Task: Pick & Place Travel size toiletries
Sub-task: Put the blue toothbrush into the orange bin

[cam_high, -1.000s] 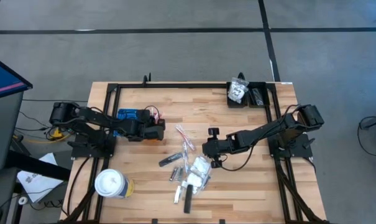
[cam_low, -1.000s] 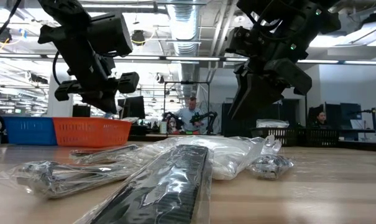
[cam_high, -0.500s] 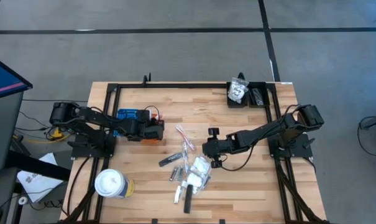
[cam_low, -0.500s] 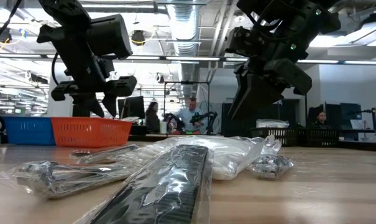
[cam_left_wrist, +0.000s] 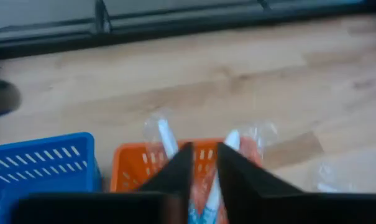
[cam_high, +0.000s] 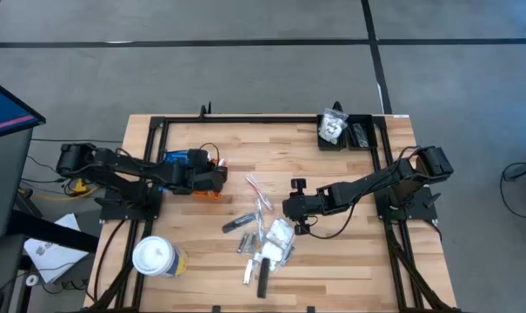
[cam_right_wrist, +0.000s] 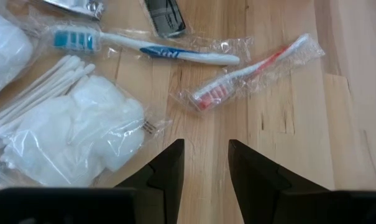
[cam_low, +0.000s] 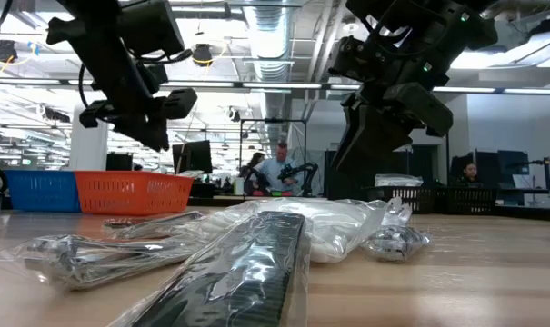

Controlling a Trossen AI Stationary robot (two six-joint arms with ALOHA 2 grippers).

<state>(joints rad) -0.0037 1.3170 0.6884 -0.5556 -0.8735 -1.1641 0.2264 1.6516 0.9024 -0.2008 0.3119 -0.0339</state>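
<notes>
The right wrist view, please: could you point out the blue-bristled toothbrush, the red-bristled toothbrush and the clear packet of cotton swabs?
Blue-bristled toothbrush [cam_right_wrist: 151, 51], right wrist view, on its handle.
Red-bristled toothbrush [cam_right_wrist: 250, 73], right wrist view, on its wrapped neck.
Clear packet of cotton swabs [cam_right_wrist: 76, 130], right wrist view, on the white contents.

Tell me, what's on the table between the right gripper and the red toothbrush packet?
Nothing: in the right wrist view, bare wood runs from the right gripper to the red toothbrush packet; the cotton packet lies off to one side.

Pale wood-plank table [cam_high: 349, 261], crinkly glossy clear plastic packets [cam_right_wrist: 82, 130], ribbed plastic orange tray [cam_low: 134, 193]
</notes>
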